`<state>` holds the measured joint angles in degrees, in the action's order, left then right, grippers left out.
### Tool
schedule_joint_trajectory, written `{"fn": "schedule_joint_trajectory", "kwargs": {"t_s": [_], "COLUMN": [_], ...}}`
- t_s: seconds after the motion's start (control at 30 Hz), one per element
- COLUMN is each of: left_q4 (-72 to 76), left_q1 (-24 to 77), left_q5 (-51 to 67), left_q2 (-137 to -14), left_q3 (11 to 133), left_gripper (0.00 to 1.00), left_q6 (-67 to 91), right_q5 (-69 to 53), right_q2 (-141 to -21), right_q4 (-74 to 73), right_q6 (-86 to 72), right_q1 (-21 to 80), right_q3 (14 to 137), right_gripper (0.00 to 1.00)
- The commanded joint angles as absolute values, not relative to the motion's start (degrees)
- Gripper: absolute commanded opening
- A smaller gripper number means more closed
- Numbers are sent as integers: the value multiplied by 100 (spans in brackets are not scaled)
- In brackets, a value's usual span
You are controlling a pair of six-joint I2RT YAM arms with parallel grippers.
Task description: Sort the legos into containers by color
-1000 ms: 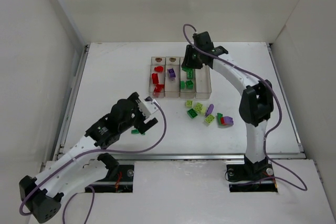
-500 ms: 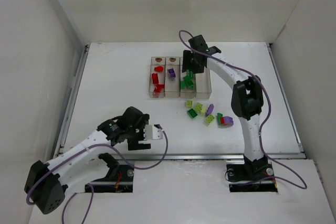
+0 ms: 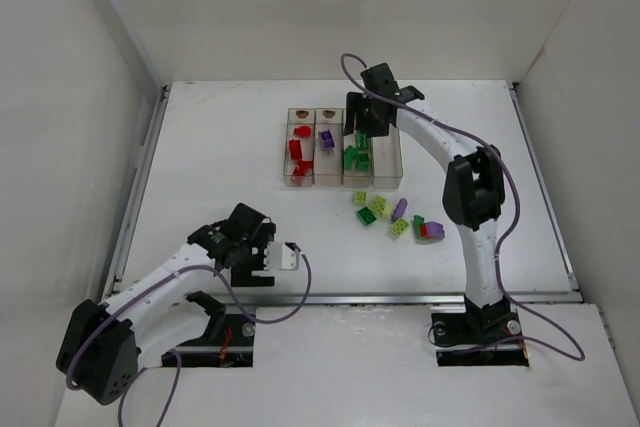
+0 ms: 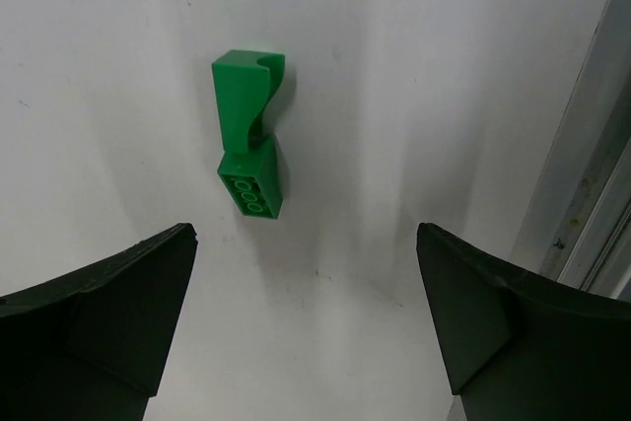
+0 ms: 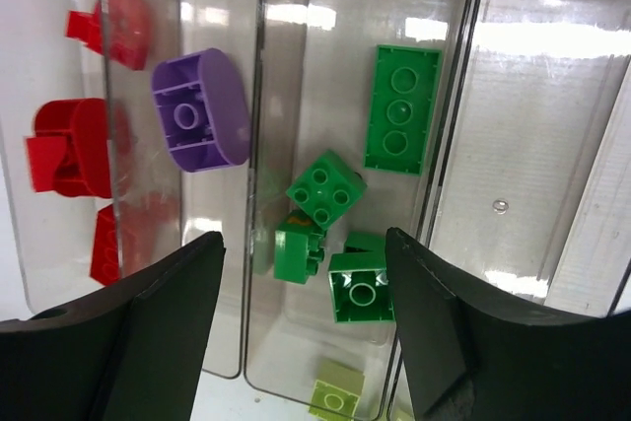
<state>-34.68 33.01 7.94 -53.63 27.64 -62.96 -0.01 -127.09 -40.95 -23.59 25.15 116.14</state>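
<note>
Containers (image 3: 388, 169) hold red, purple, green stock, fourth bare; several legos (image 3: 395, 217) remain loose on bench (image 3: 220, 162); both jaws released, empty.

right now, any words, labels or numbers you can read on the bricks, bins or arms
None: no readable text in any view.
The bricks show plain studs; any logo on them is too small to read.
The bins are unmarked clear plastic.
The arms show no legible marking.
</note>
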Motion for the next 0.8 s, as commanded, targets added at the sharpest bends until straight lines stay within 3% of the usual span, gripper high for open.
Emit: {"fn": "schedule_joint_trajectory", "kwargs": {"t_s": [0.0,0.17,0.57,0.67,0.77], "left_q4": [-3727,-3727,-3779,-3779,-3700], "left_q1": [3077,2550,2426,2426,2426], "left_q5": [1010,1370,1907,1968,2082], "left_q2": [-5580,-6406,-7383,-7383,-7436], "left_q3": [2926,3357,4069,3947,3946], "left_gripper": [91,76,64,53,29], "left_q6": [-6749,-7066,-7312,-7426,-7375], "right_q5": [-105,-158,-44,-44,-44], "right_q2": [-12076,-11962,-11681,-11628,-11628], "right_q4": [-3771,-3718,-3656,-3604,-3604], "right_q6": [-2207,-2092,-1916,-1916,-1916], "right_q1": [2487,2487,2487,2487,2487], "right_q3": [11585,11443,10934,10820,10819], "right_gripper": [72,72,72,72,72]}}
